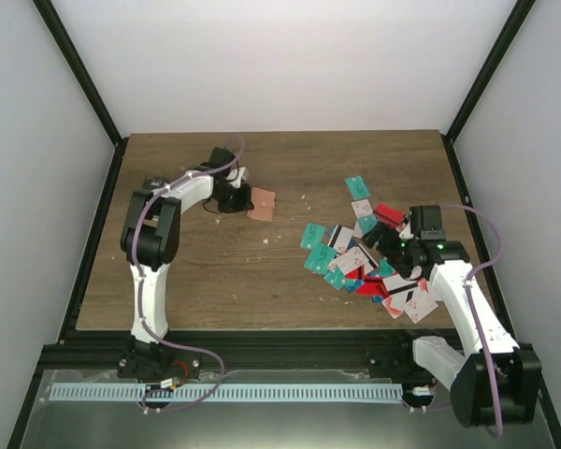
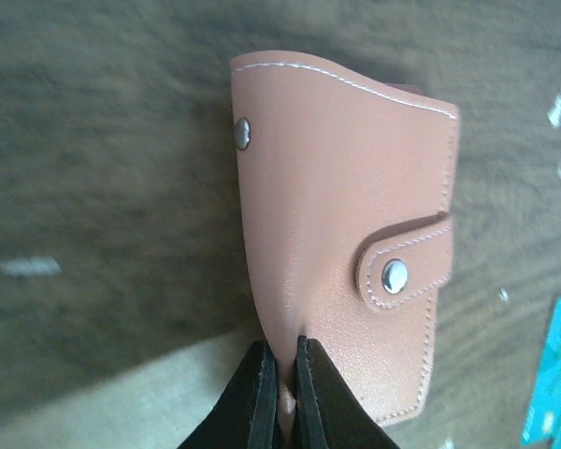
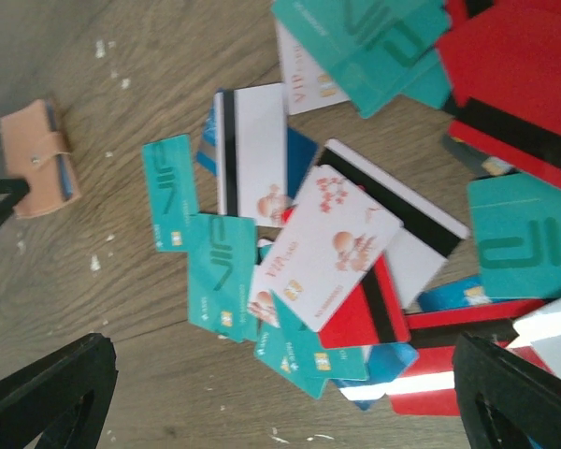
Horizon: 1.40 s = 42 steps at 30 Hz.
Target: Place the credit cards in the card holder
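Over at the left end effector [image 2: 279,354]: I am seeing its fingers pressed together, pinching the near edge of the card holder [image 2: 346,234].
Card holder: it is sitting closed, snap tab fastened, toward the far left-centre of the tabletop [image 1: 290,168], well apart from the credit cards [image 1: 351,260].
Right end effector [image 3: 280,374]: it is hanging spread wide just above the cards, gripping nothing.
Credit cards: they are lying scattered and overlapping on the right side, directly beneath the right end effector.
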{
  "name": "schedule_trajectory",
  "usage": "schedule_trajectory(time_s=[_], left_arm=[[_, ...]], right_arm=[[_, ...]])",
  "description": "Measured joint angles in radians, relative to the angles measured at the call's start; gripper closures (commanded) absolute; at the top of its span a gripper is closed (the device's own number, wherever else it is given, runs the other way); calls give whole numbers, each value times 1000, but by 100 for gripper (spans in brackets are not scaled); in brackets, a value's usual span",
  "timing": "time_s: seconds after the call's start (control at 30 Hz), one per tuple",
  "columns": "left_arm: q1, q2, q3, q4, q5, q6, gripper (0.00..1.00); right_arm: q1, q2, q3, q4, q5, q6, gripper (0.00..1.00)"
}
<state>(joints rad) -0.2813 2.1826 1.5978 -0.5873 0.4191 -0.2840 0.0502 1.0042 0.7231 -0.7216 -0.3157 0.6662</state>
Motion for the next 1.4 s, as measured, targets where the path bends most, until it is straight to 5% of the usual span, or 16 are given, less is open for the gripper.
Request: schedule_trajectory(time_s=[0.5, 0.97, 1.1, 1.4], left_arm=[[-63, -467, -315, 33, 127, -91, 96], [-90, -690, -388, 140, 393, -217, 96], [-115, -694, -389, 182, 449, -249, 96], [-154, -714, -389, 208, 488, -275, 95]], right_arm=[[132, -60, -85, 374, -256, 86, 0], [284, 205, 80, 710, -409, 220, 10], [293, 281, 161, 753, -427, 237, 20], [299, 367, 264, 793, -484, 269, 76]])
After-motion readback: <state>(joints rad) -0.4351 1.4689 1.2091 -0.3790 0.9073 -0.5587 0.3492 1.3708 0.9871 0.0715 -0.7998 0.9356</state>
